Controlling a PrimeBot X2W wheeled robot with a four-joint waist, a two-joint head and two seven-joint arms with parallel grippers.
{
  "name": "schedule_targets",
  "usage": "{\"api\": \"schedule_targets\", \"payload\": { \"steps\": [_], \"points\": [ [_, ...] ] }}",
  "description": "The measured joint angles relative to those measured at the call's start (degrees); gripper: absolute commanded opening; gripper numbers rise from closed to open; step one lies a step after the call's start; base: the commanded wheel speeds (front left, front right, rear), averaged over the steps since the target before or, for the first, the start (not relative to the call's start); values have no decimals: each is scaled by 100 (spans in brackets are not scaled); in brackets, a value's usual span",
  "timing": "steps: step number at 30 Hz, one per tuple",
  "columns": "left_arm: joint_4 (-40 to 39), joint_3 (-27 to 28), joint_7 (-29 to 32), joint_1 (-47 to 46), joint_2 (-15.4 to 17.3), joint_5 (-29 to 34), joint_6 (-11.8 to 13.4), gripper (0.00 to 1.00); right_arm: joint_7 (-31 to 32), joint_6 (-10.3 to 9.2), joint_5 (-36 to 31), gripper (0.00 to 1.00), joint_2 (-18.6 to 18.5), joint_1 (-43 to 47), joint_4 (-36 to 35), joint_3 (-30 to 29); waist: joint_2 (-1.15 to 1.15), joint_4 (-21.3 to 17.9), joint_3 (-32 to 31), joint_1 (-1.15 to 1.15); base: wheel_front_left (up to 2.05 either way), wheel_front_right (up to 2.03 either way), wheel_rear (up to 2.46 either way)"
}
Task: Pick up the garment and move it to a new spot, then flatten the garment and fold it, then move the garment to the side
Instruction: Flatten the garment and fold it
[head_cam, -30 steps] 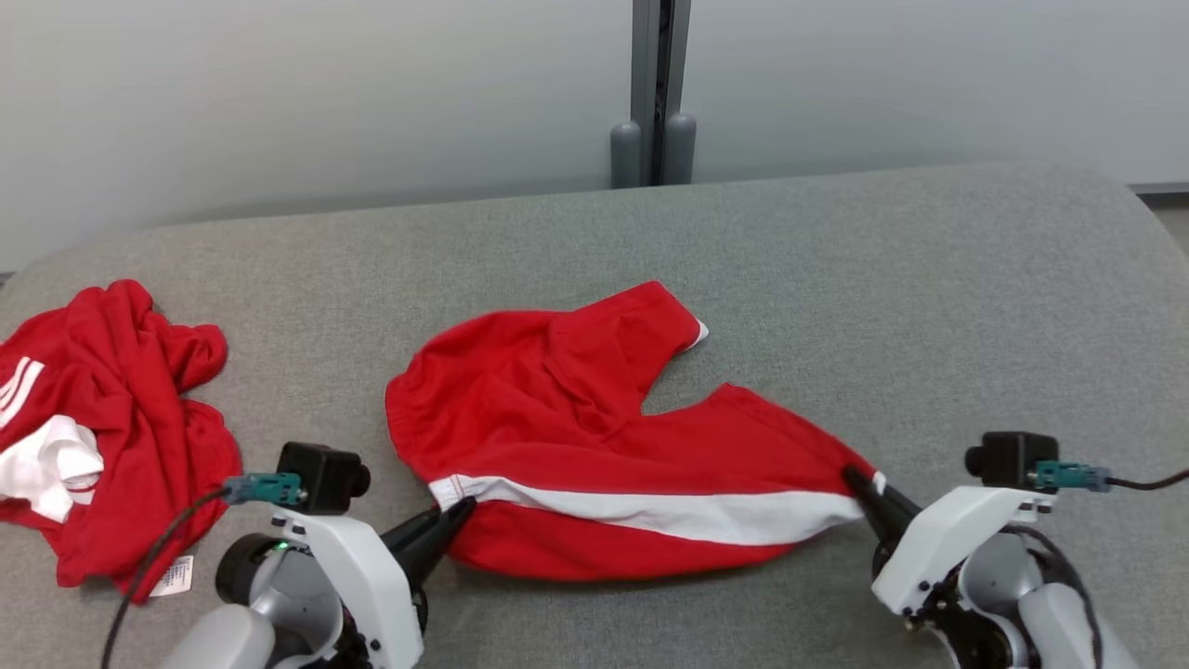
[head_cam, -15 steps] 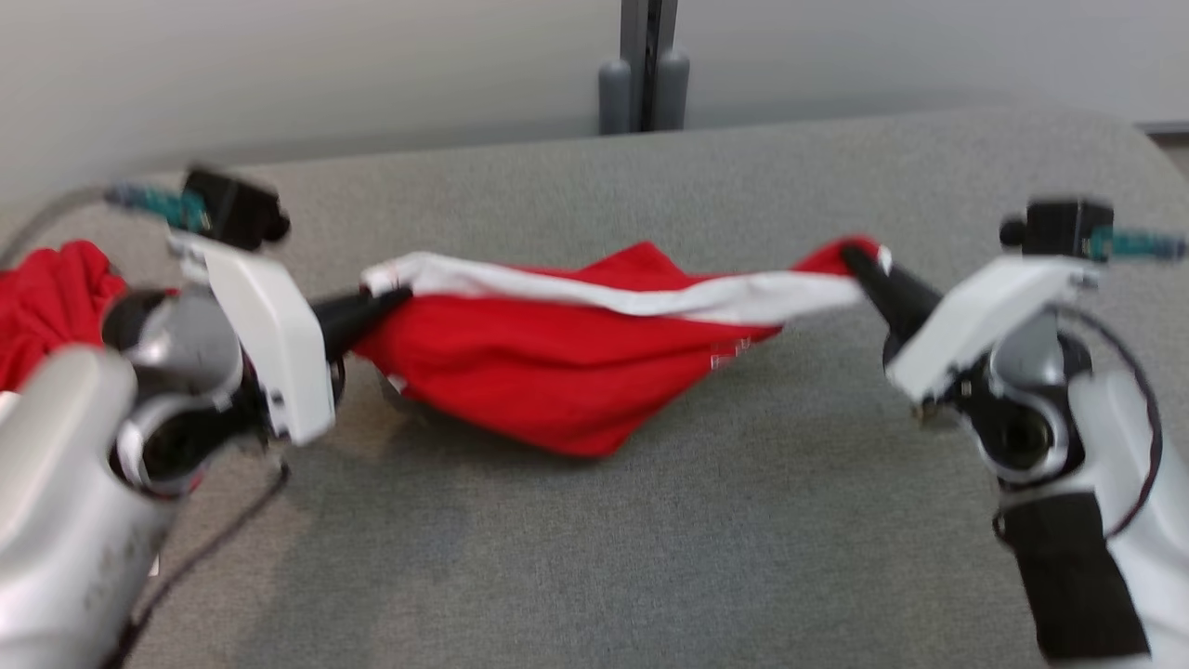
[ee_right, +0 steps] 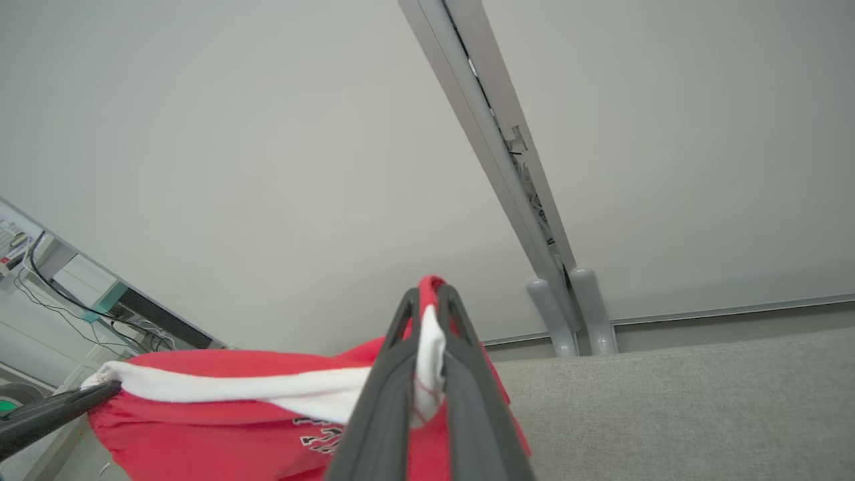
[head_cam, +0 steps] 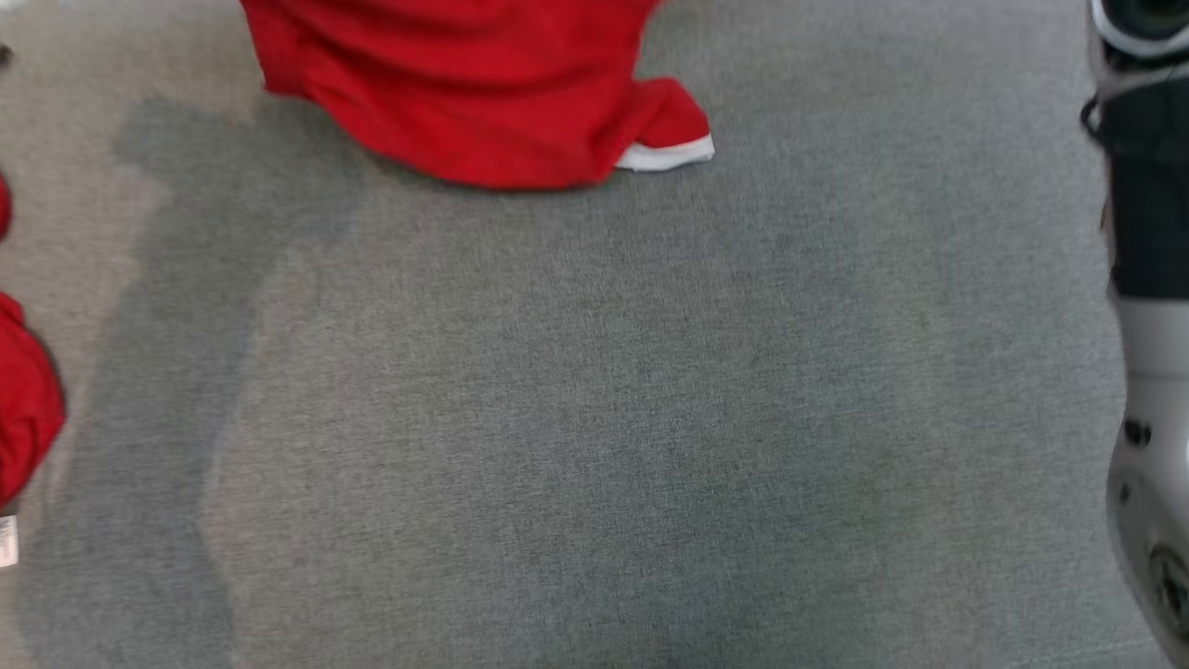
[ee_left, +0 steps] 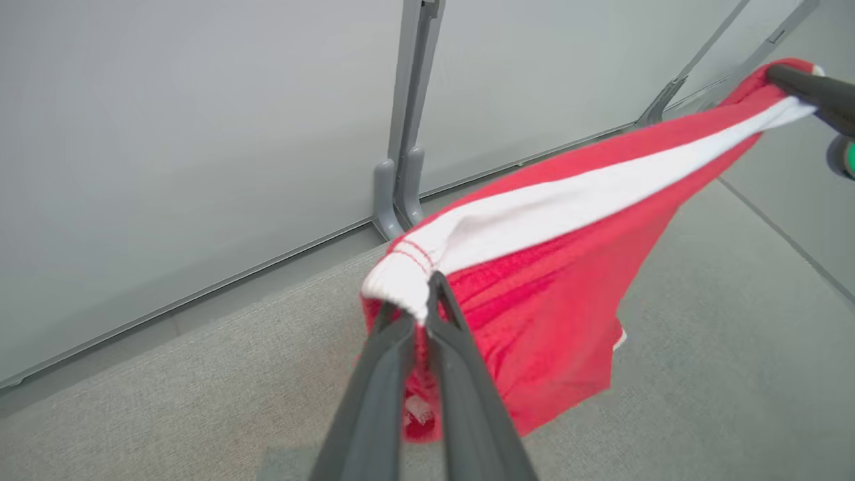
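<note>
Left wrist view: left gripper [ee_left: 411,297] clamped on red shorts [ee_left: 548,267], mid-frame | right gripper [ee_left: 775,72] pinching far end, upper right | pickup done, hanging over table [ee_left: 701,374] | flatten, fold, side move left to do

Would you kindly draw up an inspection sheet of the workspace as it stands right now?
Surface: grey fabric table, shadows at the left.
Job's things: red garment, lifted and stretched by its white band between both grippers; lower part hangs toward the table.
Clutter: second red garment with a white tag, at the head view's left edge.
Grippers: left gripper shut on one band end; right gripper shut on the other.
Cables: black cables in the background, right wrist view.
Surroundings: pale partition wall with a grey post.
</note>
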Motion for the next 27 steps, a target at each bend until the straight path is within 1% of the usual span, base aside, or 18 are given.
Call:
{"api": "schedule_targets", "payload": {
  "steps": [3, 6, 9, 14, 17, 22, 27],
  "points": [
    [365, -49, -147, -564, -8, 26, 0, 0, -281, 1, -70, 0, 32, -656, 287, -27, 0, -64, 304, 0, 0, 0, 0],
    [626, -134, -463, -1041, -32, 104, 0, 0, -612, 1, -167, 0, 33, -1195, 543, -33, 0, -120, 512, 0, 0, 0, 0],
    [903, -269, -744, -1385, -49, 135, -1, 0, -857, 1, -214, 0, 44, -1595, 732, 9, 0, -165, 586, 0, 0, 0, 0],
    [1099, -546, -1182, -1733, -27, 18, -1, 0, -1155, 1, -260, 0, 21, -2006, 795, 179, 0, -136, 558, 0, 0, 0, 0],
    [1190, -735, -1273, -1758, -8, -165, -1, 0, -1251, 1, -244, 0, -1, -2111, 798, 297, 0, -117, 556, 0, 0, 0, 0],
    [1200, -1177, -1359, -1597, 104, -434, 0, 0, -1235, 1, -192, 0, -67, -2054, 825, 697, 0, -81, 521, 0, 0, 0, 0],
    [953, -1852, -1421, -901, 380, -703, -1, 0, -998, 1, 10, 0, -169, -1227, 771, 1325, 0, -78, 293, 0, 0, 0, 0]
  ]
}}
